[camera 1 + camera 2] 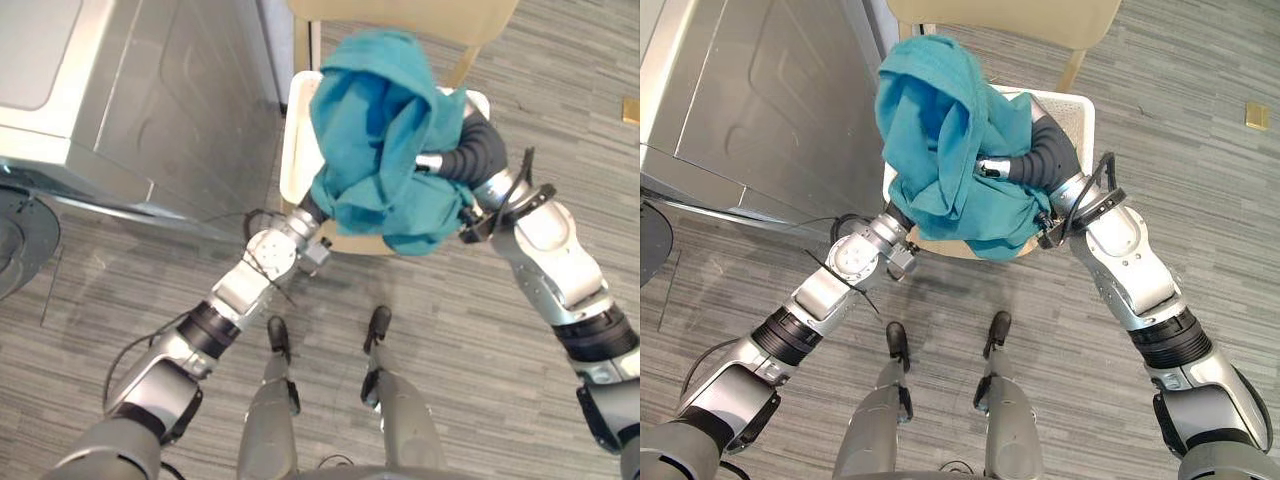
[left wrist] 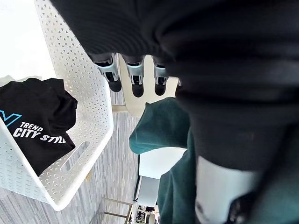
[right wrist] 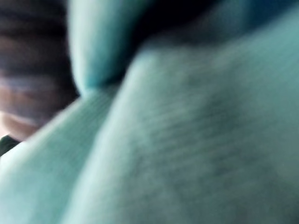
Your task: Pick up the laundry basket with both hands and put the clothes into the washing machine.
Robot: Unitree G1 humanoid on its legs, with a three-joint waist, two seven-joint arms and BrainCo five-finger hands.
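Facing a grey washing machine (image 1: 170, 100) at the left, with a beige chair (image 1: 1010, 20) just beside it. Sitting over the chair seat: white laundry basket (image 1: 292, 140), with a black printed shirt (image 2: 37, 121) lying inside. Heaped over the basket and draped across the left hand: teal cloth (image 1: 375, 130). Left hand (image 2: 133, 77) near the basket's perforated wall, fingers straight and released, gripping nothing. Right hand (image 1: 480, 150) reaching under the teal cloth; cannot tell whether clenched or released.

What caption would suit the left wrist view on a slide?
Left hand open near the white basket with a black shirt inside, teal cloth close by.
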